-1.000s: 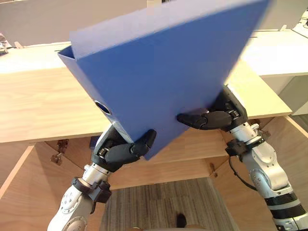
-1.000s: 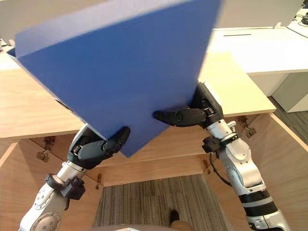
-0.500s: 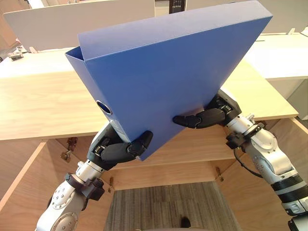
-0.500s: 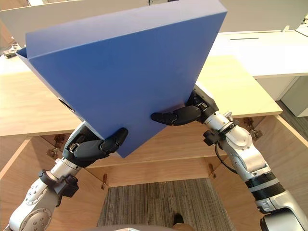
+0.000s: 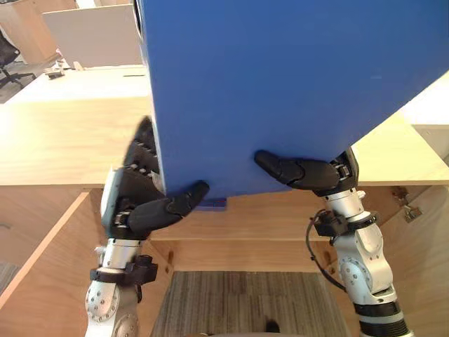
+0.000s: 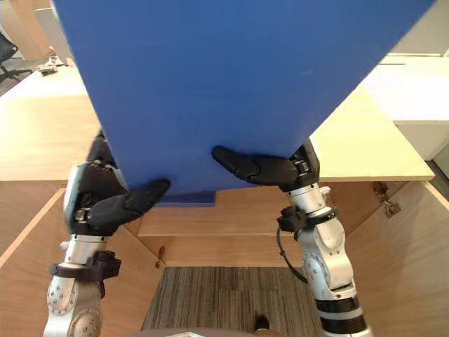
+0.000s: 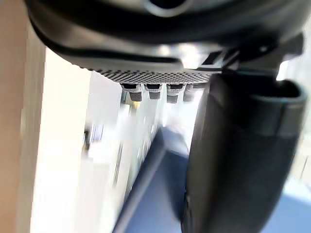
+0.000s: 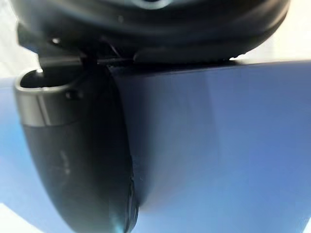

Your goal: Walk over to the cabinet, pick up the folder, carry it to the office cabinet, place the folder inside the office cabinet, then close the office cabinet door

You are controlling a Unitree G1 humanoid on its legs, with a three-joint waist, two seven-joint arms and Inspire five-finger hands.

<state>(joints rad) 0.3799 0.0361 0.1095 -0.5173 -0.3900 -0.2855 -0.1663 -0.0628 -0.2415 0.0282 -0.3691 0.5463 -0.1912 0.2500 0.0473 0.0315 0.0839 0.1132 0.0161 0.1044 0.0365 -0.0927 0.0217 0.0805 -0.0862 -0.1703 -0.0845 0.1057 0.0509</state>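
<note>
Striped carpet (image 5: 238, 302) shows below the folder (image 5: 295, 91), and a pale desk (image 5: 84, 83) stands beyond its left edge. To the folder's left and behind it runs the wooden top (image 5: 49, 147) of the office cabinet (image 5: 231, 242), whose left door (image 5: 35, 267) swings open below and to the left of the folder. The left hand (image 5: 137, 207) is opening at the folder's lower left corner, with its thumb laid on the near face and its fingers (image 5: 145, 151) spread open beside the left edge. The folder itself is a broad blue board held up off the cabinet by the right hand. The right hand (image 5: 316, 174) pinches the lower edge right of the folder's middle: the thumb presses flat on the near face, while the fingers are hidden behind. Below the folder's right corner the right door (image 5: 421, 260) also stands open.

The folder looks stiff and smooth, likely light if empty but wide enough to swing, so the covers may slide under the thumbs. A two-handed hold low on the edges seems the safest purchase for lowering it inside
</note>
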